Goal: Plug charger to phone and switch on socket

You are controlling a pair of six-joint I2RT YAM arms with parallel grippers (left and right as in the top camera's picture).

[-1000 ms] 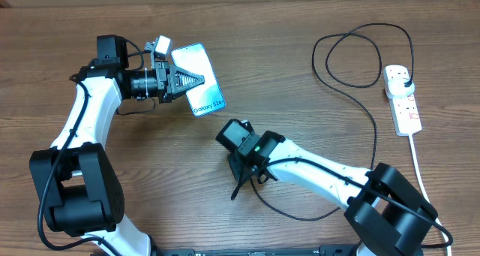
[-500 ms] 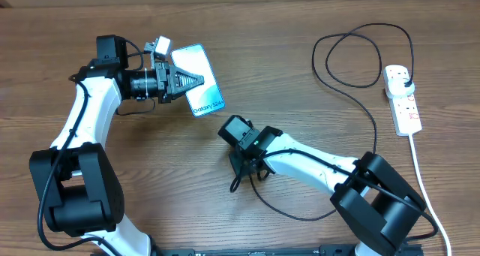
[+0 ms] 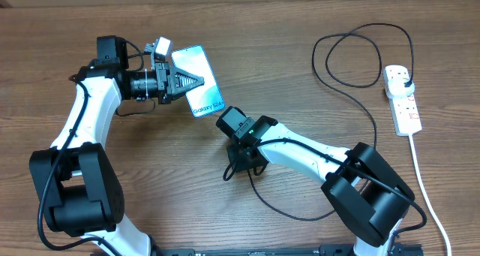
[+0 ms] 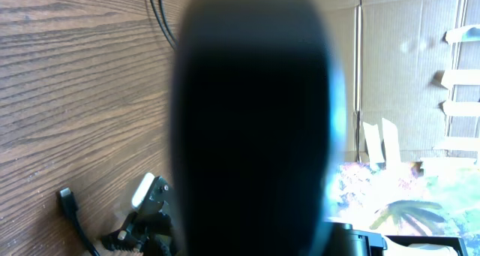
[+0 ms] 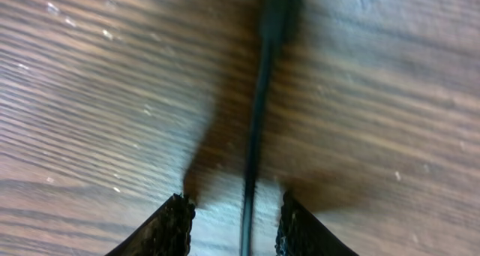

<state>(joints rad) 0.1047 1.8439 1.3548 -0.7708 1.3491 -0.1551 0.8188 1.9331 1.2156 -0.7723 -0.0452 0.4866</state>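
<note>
My left gripper (image 3: 201, 80) is shut on the phone (image 3: 210, 102), holding it off the table with its light blue screen up; in the left wrist view the phone (image 4: 255, 121) is a dark blur filling the middle. The charger (image 3: 373, 128) is a thin black cable looping from its plug (image 3: 403, 77) in the socket (image 3: 407, 109) down to its loose end (image 3: 228, 173). My right gripper (image 3: 238, 163) stands open astride that end. Between its fingers (image 5: 176, 222) the cable (image 5: 259, 113) runs free with a gap on each side.
The socket's thick white cord (image 3: 421, 177) runs down the right side toward the front edge. The cable's wide loop (image 3: 352, 61) lies at the back right. Cardboard walls (image 4: 405, 68) stand behind the table.
My right gripper has come down to the table around the cable, and the cable's loose end has stayed put. The left arm and phone have stayed put.
</note>
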